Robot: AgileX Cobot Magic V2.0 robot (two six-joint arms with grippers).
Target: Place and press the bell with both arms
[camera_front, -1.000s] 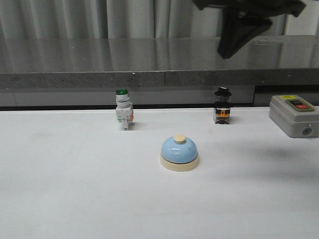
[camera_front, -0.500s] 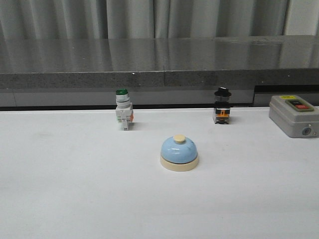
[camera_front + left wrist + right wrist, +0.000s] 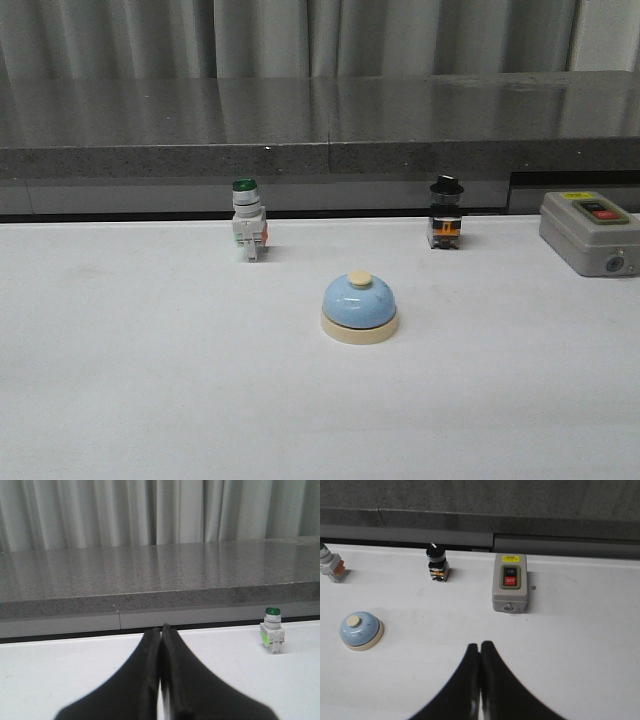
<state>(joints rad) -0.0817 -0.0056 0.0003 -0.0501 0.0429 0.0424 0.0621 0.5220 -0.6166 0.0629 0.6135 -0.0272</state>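
Two closed hands (image 3: 160, 645) (image 3: 480, 652), one bell (image 3: 360, 308), three switches (image 3: 248, 232).

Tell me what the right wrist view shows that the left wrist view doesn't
Only the right wrist view shows the bell, the black knob switch, the grey box with ON and OFF buttons and the right gripper, fingers pressed together. Only the left wrist view shows the curtain and the left gripper, also closed. Both show the green-capped switch, the white table and the grey stone ledge.

Grey curtains (image 3: 300, 35) behind granite ledge (image 3: 300, 120), white table (image 3: 150, 380).
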